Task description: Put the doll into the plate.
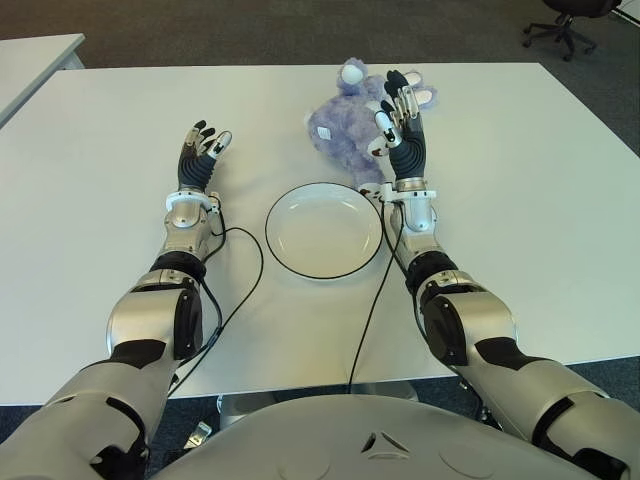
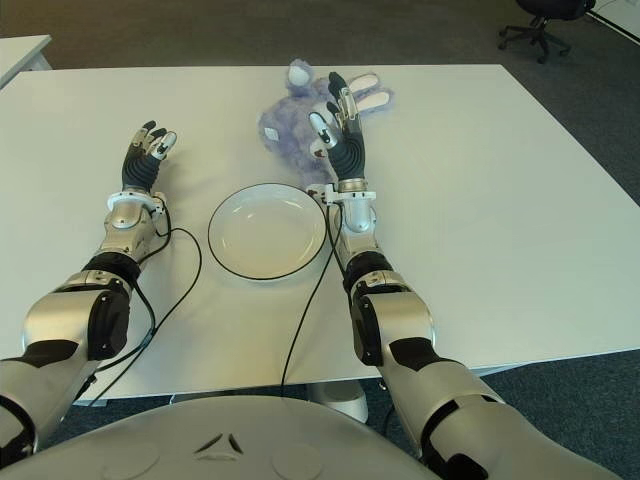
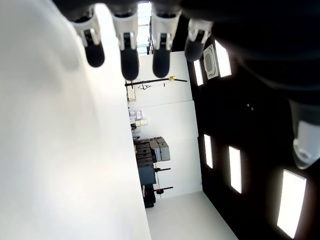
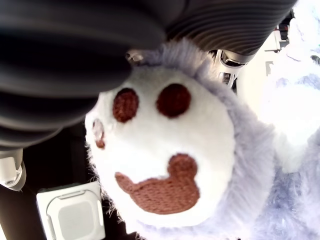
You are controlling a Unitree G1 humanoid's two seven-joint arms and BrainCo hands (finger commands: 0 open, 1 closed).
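The doll [image 1: 335, 125], a fluffy lilac plush with white paws, lies at the far side of the white table [image 1: 520, 200], just behind the plate. The white plate [image 1: 323, 230], with a dark rim, sits empty at the table's middle between my arms. My right hand [image 1: 397, 118] is held up at the doll's right side, its fingers straight and spread, overlapping the plush. In the right wrist view a white paw with brown pads [image 4: 165, 165] fills the picture right beside the palm. My left hand [image 1: 203, 150] shows open left of the plate, its fingers [image 3: 129, 55] straight.
Black cables [image 1: 240, 290] run from both wrists across the table's front, one on each side of the plate. A second table's corner [image 1: 35, 60] stands at the far left. An office chair base [image 1: 560, 35] stands on the carpet at the far right.
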